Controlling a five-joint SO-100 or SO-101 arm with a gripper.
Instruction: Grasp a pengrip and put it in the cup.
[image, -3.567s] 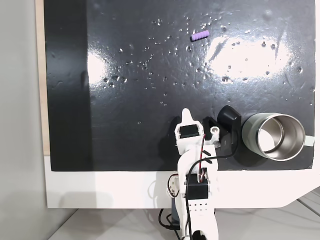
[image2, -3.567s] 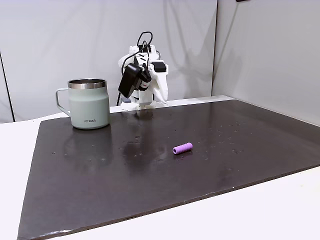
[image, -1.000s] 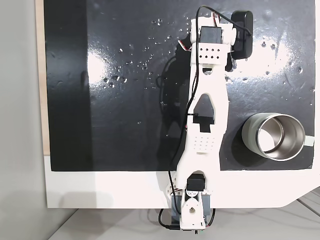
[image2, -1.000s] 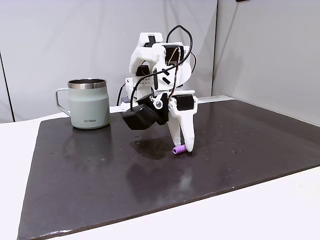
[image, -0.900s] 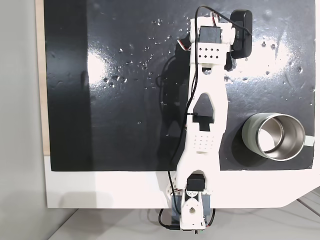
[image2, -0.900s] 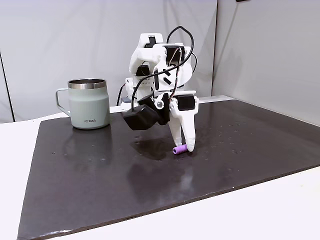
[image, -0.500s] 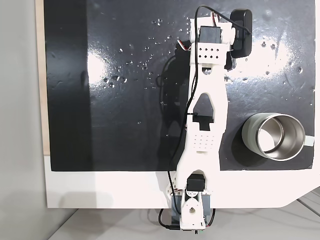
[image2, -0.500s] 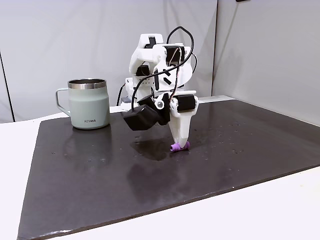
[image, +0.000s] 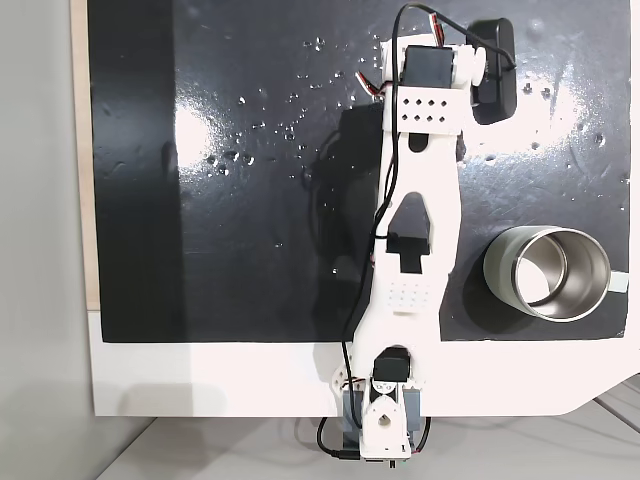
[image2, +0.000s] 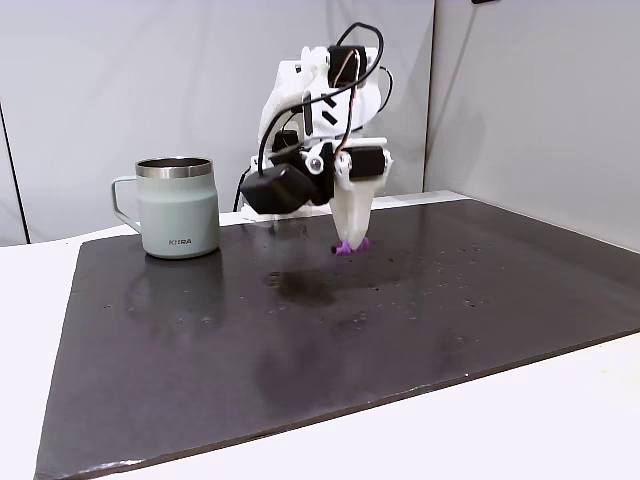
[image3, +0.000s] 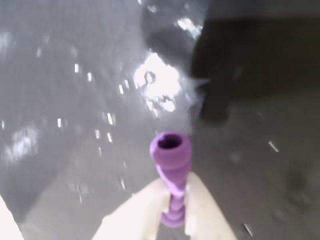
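Note:
The light-purple ribbed pengrip (image2: 350, 246) hangs a little above the black mat, pinched at the tip of my gripper (image2: 350, 238), which is shut on it. In the wrist view the pengrip (image3: 171, 165) sticks out forward from between the two white fingers (image3: 131, 218), its open end facing the camera. The grey-green steel cup (image2: 180, 208) stands upright on the mat well to the left in that fixed view, handle turned left. From above, the cup (image: 548, 272) sits near the mat's lower right edge, and my stretched arm (image: 412, 250) covers the pengrip.
The black mat (image: 250, 200) is glossy and dotted with small bright specks. It lies on a white table (image2: 560, 400). A black camera housing (image: 493, 58) rides beside the wrist. Grey walls stand behind the arm's base.
The gripper closed on the pengrip where it lay on the mat, then rose with it. The pengrip now hangs clear of the surface. The cup has not moved.

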